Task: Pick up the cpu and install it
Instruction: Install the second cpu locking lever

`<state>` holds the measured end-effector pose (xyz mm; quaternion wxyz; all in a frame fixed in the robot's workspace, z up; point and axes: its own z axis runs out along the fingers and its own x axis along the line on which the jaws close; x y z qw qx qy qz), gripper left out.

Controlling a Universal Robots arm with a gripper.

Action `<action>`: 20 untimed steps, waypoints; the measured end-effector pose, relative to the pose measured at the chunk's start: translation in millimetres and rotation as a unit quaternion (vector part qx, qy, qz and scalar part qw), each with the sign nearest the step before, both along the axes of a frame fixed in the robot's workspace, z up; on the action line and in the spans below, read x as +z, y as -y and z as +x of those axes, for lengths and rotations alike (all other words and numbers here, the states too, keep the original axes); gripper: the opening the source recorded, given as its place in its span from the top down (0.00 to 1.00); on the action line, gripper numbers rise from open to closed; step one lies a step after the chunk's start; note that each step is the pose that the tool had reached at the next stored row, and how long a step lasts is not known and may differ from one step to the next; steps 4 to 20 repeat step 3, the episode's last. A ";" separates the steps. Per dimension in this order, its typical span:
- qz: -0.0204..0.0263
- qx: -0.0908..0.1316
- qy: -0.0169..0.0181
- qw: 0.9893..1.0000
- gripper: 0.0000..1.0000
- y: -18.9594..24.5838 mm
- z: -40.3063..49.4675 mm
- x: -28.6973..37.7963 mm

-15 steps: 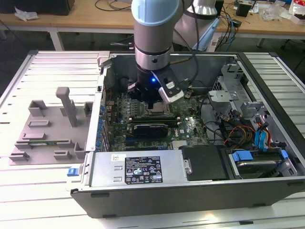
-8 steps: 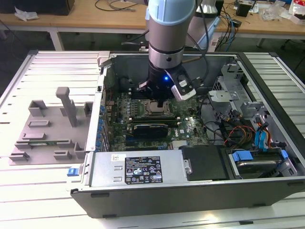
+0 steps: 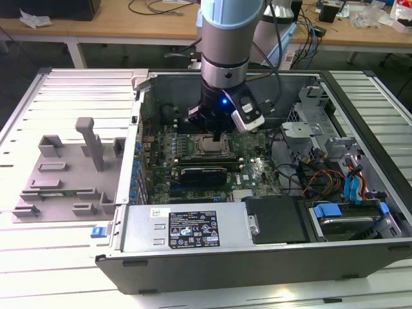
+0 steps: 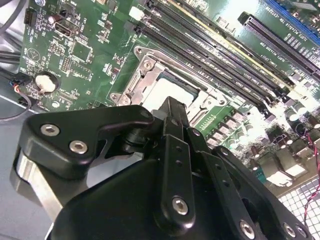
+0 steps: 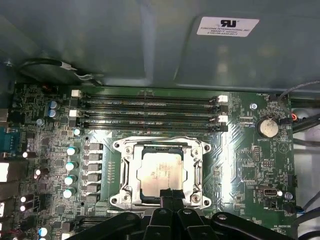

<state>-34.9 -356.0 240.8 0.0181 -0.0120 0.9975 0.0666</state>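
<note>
hand [image 5: 169, 196]: fingers together, gripping nothing | cpu [image 5: 161, 172]: lies flat in socket [image 5: 161, 172] | hand directly above cpu edge

Wooden workbench [image 3: 129, 26] behind, cluttered with cables [image 3: 154, 6]; pale slatted table [image 3: 38, 116] under bright light.

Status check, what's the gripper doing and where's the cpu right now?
Gripper low over the motherboard socket, at the cpu's edge. Cpu lying flat inside the socket frame. Memory slots beside the socket, nothing across the cpu.
</note>
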 end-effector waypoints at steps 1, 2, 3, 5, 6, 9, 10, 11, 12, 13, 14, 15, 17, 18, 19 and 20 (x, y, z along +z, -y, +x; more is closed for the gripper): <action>0.000 0.000 0.000 1.000 0.89 -0.1 0.0 0.0; 0.000 0.000 0.000 1.000 0.89 -0.2 0.0 0.0; 0.000 0.000 0.000 1.000 0.89 -0.2 0.0 0.0; 0.000 0.000 0.000 1.000 0.89 -0.2 0.0 0.0; 0.000 0.000 0.000 1.000 0.89 -0.2 0.0 0.0; 0.000 0.000 0.000 1.000 0.89 -0.2 0.0 0.0; 0.000 0.000 0.000 1.000 0.89 -0.2 0.0 0.0; 0.000 0.000 0.000 1.000 0.89 -0.2 0.0 0.0; 0.000 0.000 0.000 1.000 0.89 -0.2 0.0 0.0; 0.000 0.000 0.000 1.000 0.89 -0.2 0.0 0.0; 0.000 0.000 0.000 1.000 0.89 -0.2 0.0 0.0; 0.000 0.000 0.000 1.000 0.89 -0.2 0.0 0.0; 0.000 0.000 0.000 1.000 0.89 -0.2 0.0 0.0; 0.000 0.000 0.000 1.000 0.89 -0.2 0.0 0.0; 0.000 0.000 0.000 1.000 0.89 -0.2 0.0 0.0; 0.000 0.000 0.000 1.000 0.89 -0.2 0.0 0.0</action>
